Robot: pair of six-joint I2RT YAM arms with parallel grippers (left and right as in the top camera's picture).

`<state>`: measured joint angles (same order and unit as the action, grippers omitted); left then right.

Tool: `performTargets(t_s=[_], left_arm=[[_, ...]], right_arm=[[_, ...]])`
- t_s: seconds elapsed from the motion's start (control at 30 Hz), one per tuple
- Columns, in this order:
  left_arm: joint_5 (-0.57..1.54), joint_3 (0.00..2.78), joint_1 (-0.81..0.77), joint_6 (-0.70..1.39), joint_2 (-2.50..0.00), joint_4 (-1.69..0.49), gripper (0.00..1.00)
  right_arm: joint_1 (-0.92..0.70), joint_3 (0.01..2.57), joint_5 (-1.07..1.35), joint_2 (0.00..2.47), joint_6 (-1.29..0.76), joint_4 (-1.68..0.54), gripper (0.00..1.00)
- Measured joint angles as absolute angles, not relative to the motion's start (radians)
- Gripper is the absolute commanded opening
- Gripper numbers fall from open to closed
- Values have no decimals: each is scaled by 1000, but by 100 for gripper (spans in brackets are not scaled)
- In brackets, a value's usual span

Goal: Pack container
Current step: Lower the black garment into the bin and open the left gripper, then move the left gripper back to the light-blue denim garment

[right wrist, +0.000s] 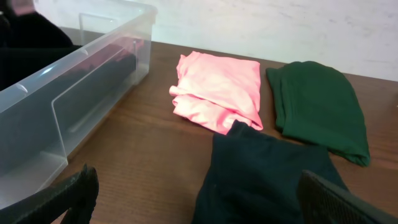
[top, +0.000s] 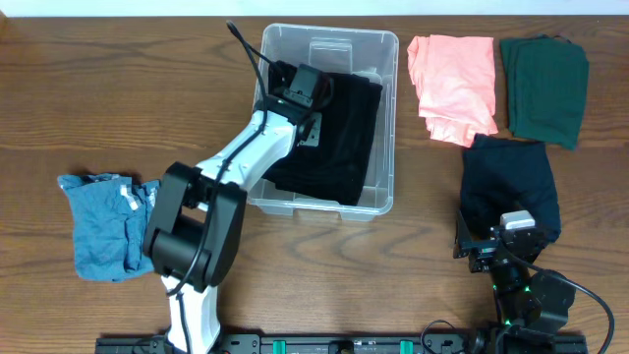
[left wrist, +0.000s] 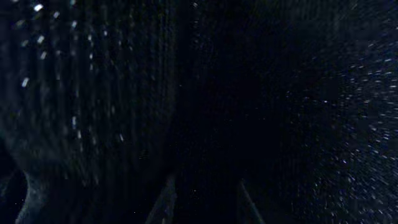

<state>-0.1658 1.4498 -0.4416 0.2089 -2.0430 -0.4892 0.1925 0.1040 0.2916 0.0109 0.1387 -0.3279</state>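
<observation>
Clear plastic container (top: 386, 128) holds black cloth (top: 339, 147); left gripper (top: 313, 126) over it, grasp unclear; right gripper (right wrist: 202, 190) spread wide.

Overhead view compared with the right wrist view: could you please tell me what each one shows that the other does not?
Only overhead: the blue garment at the left of the table, and the left arm stretched into the container. Only right wrist: more of the pale wall behind the table. Both: the container, the black garment inside it, and the pink garment, green garment and navy garment on the table beside it.
</observation>
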Motion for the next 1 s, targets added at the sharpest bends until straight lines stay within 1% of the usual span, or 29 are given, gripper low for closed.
performTargets(t_s=[0.27, 0.3, 0.47, 0.53, 0.6, 0.73, 0.87, 1.0], left_arm=[[-151, 1456, -442, 213, -2034, -498, 35], [-144, 1456, -442, 213, -2024, -502, 38], [-122, 1465, -441, 215, -1898, -569, 77], [-117, 1495, -440, 216, -1811, -598, 83], [-114, 1539, -436, 223, -1710, -612, 86], [-127, 1597, -386, 225, -1494, -660, 87], [-147, 1606, -236, 232, -1332, -776, 89], [-164, 1606, -32, 236, -1278, -897, 91]], right_arm=[[192, 104, 292, 11, 139, -328, 99], [192, 104, 292, 11, 139, -328, 99], [192, 104, 292, 11, 139, -328, 99], [192, 104, 292, 11, 139, -328, 99], [192, 104, 292, 11, 139, -327, 99], [192, 104, 292, 11, 139, -328, 99], [192, 104, 292, 11, 139, -328, 99], [192, 104, 292, 11, 139, -327, 99]])
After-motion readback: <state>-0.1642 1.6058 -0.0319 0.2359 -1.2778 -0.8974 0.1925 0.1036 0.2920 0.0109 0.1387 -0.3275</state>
